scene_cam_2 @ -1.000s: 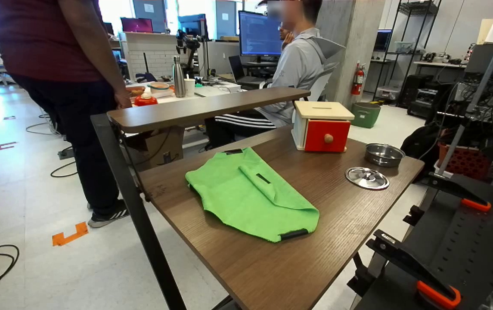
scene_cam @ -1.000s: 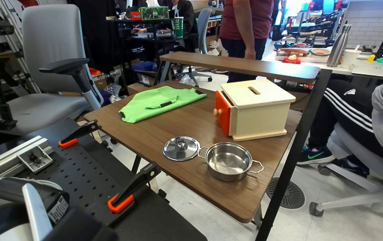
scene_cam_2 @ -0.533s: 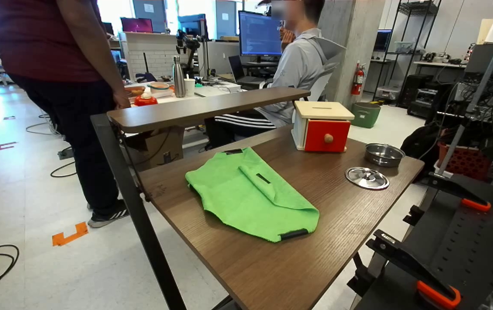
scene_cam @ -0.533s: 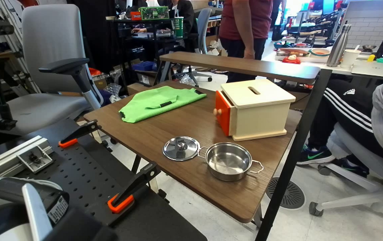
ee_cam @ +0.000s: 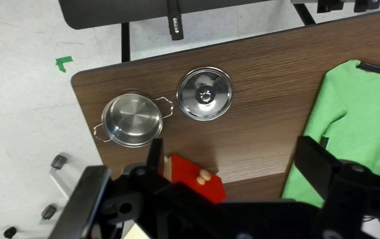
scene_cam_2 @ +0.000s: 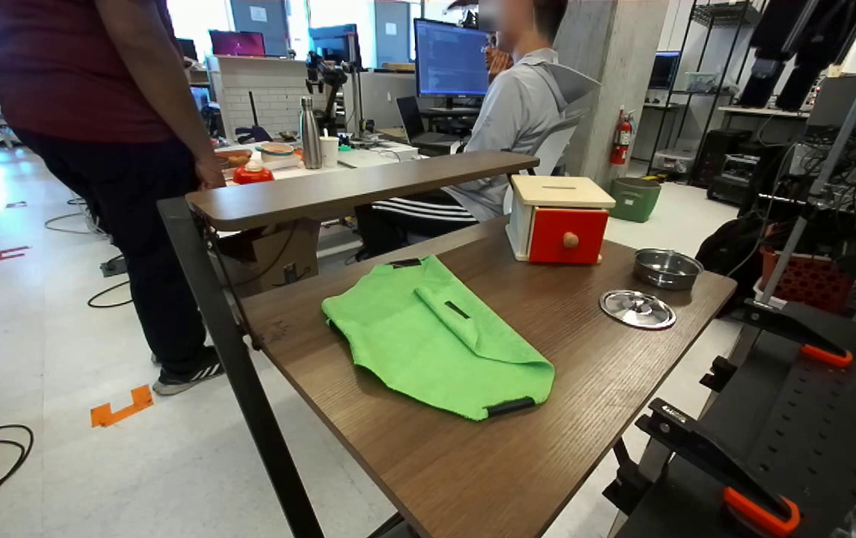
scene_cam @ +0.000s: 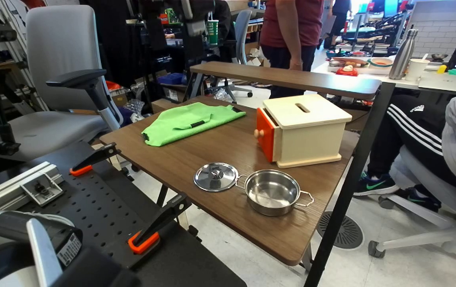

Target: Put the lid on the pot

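One shallow round shiny steel lid; one round shiny steel pot with two thin wire handles; one pale wooden box with one red drawer front; one bright green cloth; one brown wood-grain counter; two black-and-orange clamps; one black gripper with two fingers.

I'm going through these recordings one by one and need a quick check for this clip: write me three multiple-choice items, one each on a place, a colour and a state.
1. Where is the lid relative to the pot?
A. On top of it
B. Beside it, on the table
C. Underneath it

2. What colour is the cloth?
A. Green
B. Blue
C. White

3. How does the claw stand?
A. Shut on the lid
B. Shut on nothing
C. Open

1: B, as the wrist view shows the lid lying flat next to the uncovered pot.
2: A, as both exterior views and the wrist view show it bright green.
3: C, as the wrist view shows its fingers wide apart, gripping nothing.
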`<state>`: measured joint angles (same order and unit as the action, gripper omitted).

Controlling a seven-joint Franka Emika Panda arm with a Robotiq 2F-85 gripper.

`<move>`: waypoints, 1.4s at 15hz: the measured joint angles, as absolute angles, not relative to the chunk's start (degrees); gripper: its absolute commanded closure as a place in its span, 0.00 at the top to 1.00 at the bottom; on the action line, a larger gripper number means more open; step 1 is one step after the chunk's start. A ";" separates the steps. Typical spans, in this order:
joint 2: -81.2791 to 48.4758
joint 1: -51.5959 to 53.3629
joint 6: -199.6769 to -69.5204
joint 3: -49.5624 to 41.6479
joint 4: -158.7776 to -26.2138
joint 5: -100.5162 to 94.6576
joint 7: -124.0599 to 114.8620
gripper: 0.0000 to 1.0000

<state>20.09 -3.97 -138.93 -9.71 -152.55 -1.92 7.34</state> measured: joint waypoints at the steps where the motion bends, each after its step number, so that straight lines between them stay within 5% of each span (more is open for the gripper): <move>1: 18.34 -3.11 -140.19 -9.70 -152.89 -0.39 8.19 1.00; 21: -18.74 -1.43 -159.85 -5.48 -142.08 9.07 3.36 1.00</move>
<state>-18.74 -1.43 -159.85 -5.48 -142.08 9.07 3.36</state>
